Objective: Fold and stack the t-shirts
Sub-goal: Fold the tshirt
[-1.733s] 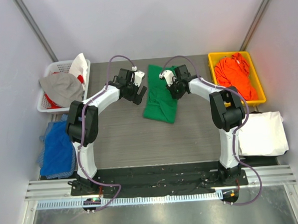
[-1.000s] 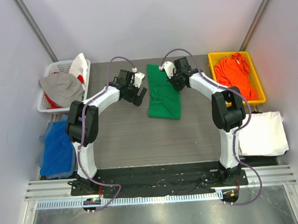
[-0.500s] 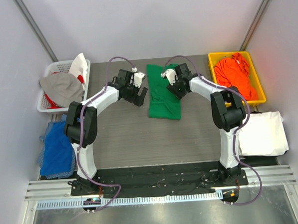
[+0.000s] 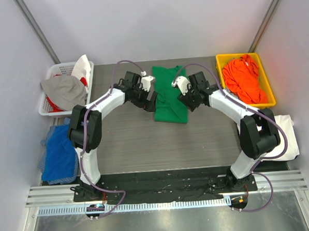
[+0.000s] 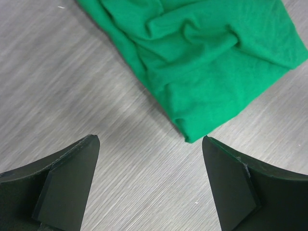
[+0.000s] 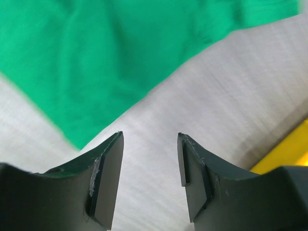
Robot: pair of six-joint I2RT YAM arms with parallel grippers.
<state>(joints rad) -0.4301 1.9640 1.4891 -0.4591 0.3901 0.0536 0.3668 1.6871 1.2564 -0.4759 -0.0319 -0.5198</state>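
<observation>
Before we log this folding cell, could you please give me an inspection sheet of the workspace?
Surface: dark wood-grain table.
Job's things: green t-shirt folded mid-table; orange t-shirt heaped in yellow bin; white t-shirt beyond the table's right edge.
Clutter: white basket of grey, red and white cloth; blue cloth at left.
End effectors: left end effector open, empty; right end effector open, empty.
Cables: purple cables along both arms.
Surroundings: pale walls.

- Bright green cotton t-shirt (image 5: 207,57): soft matt cloth, creased.
- Grey table top (image 5: 62,82): smooth, finely streaked, faint sheen.
- My right gripper (image 6: 149,178): black matt plastic fingers (image 6: 107,178), scuffed edge.
</observation>
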